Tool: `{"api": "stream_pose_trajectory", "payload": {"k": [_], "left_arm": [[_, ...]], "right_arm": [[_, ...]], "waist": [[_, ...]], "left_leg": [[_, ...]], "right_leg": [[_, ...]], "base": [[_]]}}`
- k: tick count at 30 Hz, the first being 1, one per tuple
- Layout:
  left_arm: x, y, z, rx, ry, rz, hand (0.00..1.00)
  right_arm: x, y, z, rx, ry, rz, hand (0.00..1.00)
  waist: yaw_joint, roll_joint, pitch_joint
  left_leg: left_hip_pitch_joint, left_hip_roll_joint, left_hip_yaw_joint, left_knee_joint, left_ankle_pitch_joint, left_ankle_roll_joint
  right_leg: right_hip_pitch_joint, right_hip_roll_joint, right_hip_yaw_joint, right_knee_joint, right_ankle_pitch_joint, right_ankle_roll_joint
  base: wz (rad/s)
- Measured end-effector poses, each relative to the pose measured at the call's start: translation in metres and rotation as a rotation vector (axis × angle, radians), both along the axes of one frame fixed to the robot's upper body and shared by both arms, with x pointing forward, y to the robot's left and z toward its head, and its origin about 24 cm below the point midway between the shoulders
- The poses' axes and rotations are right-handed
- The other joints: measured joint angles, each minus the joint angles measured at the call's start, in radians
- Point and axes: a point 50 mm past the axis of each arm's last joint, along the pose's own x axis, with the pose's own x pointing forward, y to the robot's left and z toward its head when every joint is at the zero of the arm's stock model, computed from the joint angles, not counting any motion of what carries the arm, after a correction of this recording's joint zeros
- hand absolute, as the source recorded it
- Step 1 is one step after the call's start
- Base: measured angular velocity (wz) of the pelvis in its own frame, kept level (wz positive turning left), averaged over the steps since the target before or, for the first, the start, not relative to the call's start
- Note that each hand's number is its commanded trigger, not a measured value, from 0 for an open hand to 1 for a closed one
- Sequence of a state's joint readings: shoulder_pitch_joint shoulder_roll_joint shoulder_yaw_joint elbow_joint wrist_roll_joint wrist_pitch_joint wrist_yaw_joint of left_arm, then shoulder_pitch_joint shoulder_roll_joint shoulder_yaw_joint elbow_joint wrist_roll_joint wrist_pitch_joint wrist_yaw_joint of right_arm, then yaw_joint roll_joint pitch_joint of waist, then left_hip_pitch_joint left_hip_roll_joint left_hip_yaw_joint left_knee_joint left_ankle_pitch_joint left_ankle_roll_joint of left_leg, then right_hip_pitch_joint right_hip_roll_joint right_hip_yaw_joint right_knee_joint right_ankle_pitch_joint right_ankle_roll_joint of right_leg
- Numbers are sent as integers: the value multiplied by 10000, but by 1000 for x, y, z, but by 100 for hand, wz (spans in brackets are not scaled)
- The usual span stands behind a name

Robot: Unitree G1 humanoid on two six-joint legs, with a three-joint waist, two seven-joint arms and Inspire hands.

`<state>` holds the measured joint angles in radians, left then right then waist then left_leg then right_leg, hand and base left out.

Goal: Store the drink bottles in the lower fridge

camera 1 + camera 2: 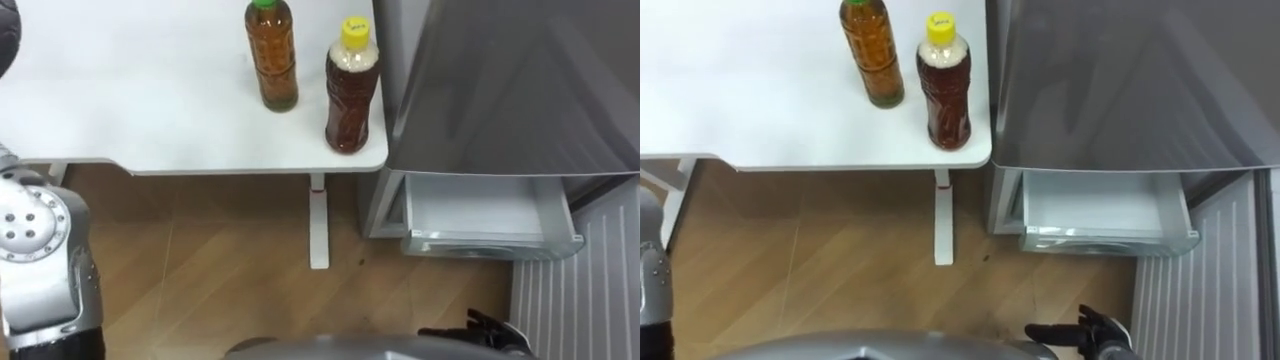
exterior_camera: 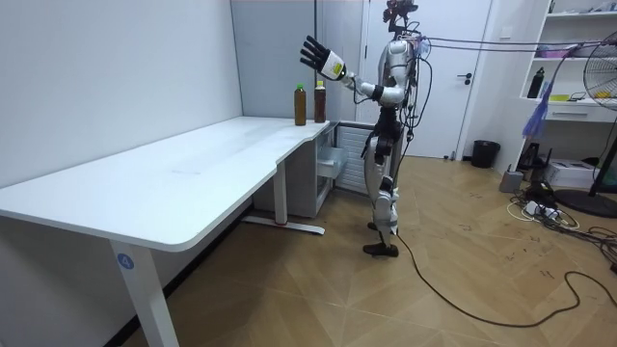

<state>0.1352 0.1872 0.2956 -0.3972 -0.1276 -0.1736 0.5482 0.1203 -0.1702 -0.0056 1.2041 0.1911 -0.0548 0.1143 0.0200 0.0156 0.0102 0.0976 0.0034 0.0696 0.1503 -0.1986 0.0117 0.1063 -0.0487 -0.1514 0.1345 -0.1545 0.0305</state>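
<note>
Big white desk ahead, grey fridge just right of it, its lower drawer out and empty. Both drinks stand upright at the desk's right corner: green-cap bottle, yellow-cap bottle. Left robot hand hangs above them, fingers spread, empty, and looks nearer. Right robot hand is low, fingers loose, empty.

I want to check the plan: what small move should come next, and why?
Probably lower the left hand toward the green-cap bottle: the hand is raised high and open, that bottle and the yellow-cap bottle stand untouched on the table, and the fridge drawer is open.
</note>
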Motion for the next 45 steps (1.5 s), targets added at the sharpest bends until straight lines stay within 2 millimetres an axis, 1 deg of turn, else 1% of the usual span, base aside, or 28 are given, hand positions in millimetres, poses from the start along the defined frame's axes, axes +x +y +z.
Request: {"api": "stream_pose_trajectory", "payload": {"k": [1, 3, 5, 8, 10, 13, 14, 18, 20, 23, 25, 28, 34, 45], "left_arm": [[4, -5, 1, 114, 11, -471, 0], [10, -14, 3, 292, 42, -1209, 0], [14, -24, 7, 448, 39, -2155, 0], [16, -33, 9, 587, -9, -3042, 0], [18, -38, 9, 825, 184, -3665, 0], [21, -43, 8, 1058, 437, -4239, 0], [24, -47, 8, 1104, 518, -4554, 0], [33, -64, 14, 1534, 540, -5886, 0], [36, -72, 13, 1705, 690, -6591, 0], [38, -81, 10, 1562, 835, -7485, 0], [38, -84, 9, 1439, 904, -7915, 0], [39, -88, 7, 1356, 1017, -8412, 0], [39, -91, 5, 1359, 1151, -8820, 0], [38, -105, 0, 1157, 1317, -10067, 0]], "right_arm": [[1, -1, 0, -2, 10, 18, 0], [3, -1, 0, 18, 54, 72, 0], [6, -1, 0, 37, 91, 156, 0], [6, 0, 0, 84, 96, 149, 0], [7, 2, -1, 200, 82, 176, 0], [6, 3, -1, 235, 110, 174, 0], [7, 3, -1, 311, 92, 203, 0], [10, 3, -1, 368, 43, 407, 0], [11, 3, 0, 413, -11, 450, 0], [12, 3, 0, 474, 0, 444, 0], [12, 4, -1, 523, 38, 449, 0], [13, 3, -1, 527, 109, 436, 0], [15, 3, -1, 539, 144, 436, 0], [14, 3, -1, 567, 144, 282, 0]], "waist": [[-15, 26, 22], [-29, 25, 28], [-156, -12, 6], [-230, -66, -15], [-273, -137, -69], [-432, -188, -88], [-484, -193, -83], [-662, -184, -84], [-745, -140, -101], [-832, -121, -106], [-862, -124, -85], [-870, -112, -77], [-929, -79, -52], [-927, -85, -52]], "left_leg": [[-3, -1, -1, 0, 0, 0], [-23, 4, -1, 1, 0, 0], [-123, 5, 2, 4, 0, 0], [-185, 4, 30, 23, 3, 2], [-174, 4, 27, 45, 4, 2], [-161, 2, 40, 89, 1, 3], [-170, 3, 36, 88, -4, 9], [-162, 6, 43, 26, -10, 16], [-150, 12, 101, 20, -10, 16], [-97, 13, 102, 23, -9, 16], [-53, 13, 101, 22, -9, 16], [-71, 14, 98, 20, -10, 17], [-78, 24, 125, 13, -10, 16], [-127, 29, 166, 22, -9, 16]], "right_leg": [[-9, -1, 0, 2, 0, 0], [-55, 3, 0, 2, -1, 1], [-182, 3, 13, -1, -3, 3], [-205, 2, 50, 5, -3, 2], [-205, 2, 78, 6, -3, 2], [-240, -3, 93, 8, -3, 2], [-235, -5, 80, 6, -3, 2], [-187, 2, 101, 31, -2, 1], [-175, 6, 124, 50, -1, 0], [-175, 8, 141, 57, -1, 0], [-148, 9, 147, 60, -1, 0], [-178, 10, 154, 60, -1, 0], [-210, 25, 188, 73, -1, -1], [-242, 33, 238, 67, 0, -2]], "base": [[0], [0], [0], [-5], [-4], [-1], [0], [-1], [-5], [-1], [0], [0], [0], [0]]}}
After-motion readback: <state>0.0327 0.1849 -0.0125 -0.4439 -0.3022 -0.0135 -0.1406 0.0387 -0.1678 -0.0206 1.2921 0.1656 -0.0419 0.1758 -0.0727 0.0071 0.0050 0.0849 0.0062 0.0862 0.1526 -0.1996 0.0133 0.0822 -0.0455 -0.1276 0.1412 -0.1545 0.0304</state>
